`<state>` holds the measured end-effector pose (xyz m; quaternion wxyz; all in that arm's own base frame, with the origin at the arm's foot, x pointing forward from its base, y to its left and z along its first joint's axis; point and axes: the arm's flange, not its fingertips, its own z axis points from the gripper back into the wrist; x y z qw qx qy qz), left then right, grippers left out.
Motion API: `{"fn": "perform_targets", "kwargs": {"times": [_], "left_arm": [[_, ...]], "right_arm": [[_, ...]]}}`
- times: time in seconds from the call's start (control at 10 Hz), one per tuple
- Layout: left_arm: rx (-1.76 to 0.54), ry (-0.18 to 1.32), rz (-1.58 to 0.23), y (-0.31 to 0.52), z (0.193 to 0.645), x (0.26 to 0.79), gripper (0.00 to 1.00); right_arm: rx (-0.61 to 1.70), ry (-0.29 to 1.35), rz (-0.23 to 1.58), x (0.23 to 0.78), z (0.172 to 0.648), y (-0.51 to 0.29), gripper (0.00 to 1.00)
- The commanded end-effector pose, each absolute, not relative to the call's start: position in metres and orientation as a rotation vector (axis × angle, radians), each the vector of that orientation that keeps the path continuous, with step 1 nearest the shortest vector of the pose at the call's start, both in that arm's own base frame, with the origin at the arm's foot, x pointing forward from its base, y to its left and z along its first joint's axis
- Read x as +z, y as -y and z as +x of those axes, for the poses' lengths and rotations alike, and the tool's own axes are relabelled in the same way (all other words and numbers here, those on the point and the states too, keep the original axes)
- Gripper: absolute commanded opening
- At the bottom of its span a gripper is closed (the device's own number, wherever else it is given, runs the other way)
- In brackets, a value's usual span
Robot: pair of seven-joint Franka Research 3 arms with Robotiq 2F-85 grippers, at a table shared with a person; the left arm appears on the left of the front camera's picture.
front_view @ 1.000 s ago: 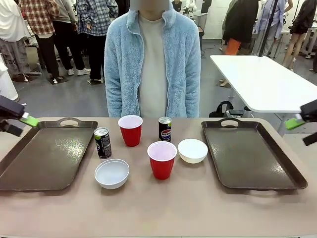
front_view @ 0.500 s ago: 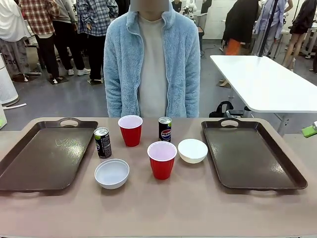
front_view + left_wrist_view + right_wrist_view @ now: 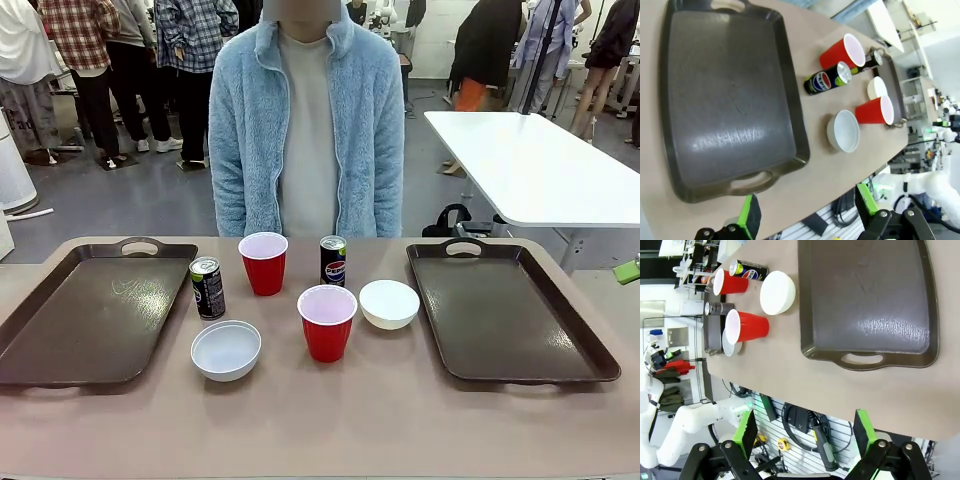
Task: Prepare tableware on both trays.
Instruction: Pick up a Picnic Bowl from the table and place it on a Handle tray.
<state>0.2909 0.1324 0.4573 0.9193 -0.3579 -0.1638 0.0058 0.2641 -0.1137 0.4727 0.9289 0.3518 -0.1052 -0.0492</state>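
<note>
Brown trays, front view: the left tray (image 3: 70, 330) and the right tray (image 3: 520, 320) lie at opposite ends of the table (image 3: 380, 420), both bare.
Tableware, front view: all six pieces stand upright on the table between the trays.
Back row: black-green can (image 3: 207, 288) just beside the left tray, then the far red cup (image 3: 264, 264), then the Pepsi can (image 3: 333, 261).
Front row: near bowl (image 3: 226, 350), near red cup (image 3: 327, 324), and far bowl (image 3: 389, 304) towards the right tray.
Person, front view: a person (image 3: 307, 120) in a pale blue fleece jacket stands at the far side; their hands are out of sight.
Left gripper, left wrist view: the left gripper (image 3: 807, 210) has its fingers wide apart with nothing between them, and hangs past the table edge, off the near end of the left tray.
Tableware, left wrist view: cans, cups and bowls are grouped beyond that tray's long rim, none on it.
Right gripper, right wrist view: the right gripper (image 3: 806, 435) is also spread wide and holds nothing, beyond the table edge by the right tray's handle cutout.
Tableware, right wrist view: the far bowl sits closest to the right tray, apart from its rim, with the rest farther off.
</note>
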Motion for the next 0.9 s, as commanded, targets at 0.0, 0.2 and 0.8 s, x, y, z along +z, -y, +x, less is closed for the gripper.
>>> {"fn": "perform_targets", "kwargs": {"times": [0.0,0.2,0.8], "left_arm": [[0.024,0.355,-0.739,-0.1340,0.2926,0.4589,1.00],[0.024,0.355,-0.739,-0.1340,0.2926,0.4589,1.00],[0.024,0.355,-0.739,-0.1340,0.2926,0.4589,1.00]], "right_arm": [[-0.113,0.213,0.723,0.4730,0.2644,0.1142,1.00],[-0.113,0.213,0.723,0.4730,0.2644,0.1142,1.00],[-0.113,0.213,0.723,0.4730,0.2644,0.1142,1.00]]}}
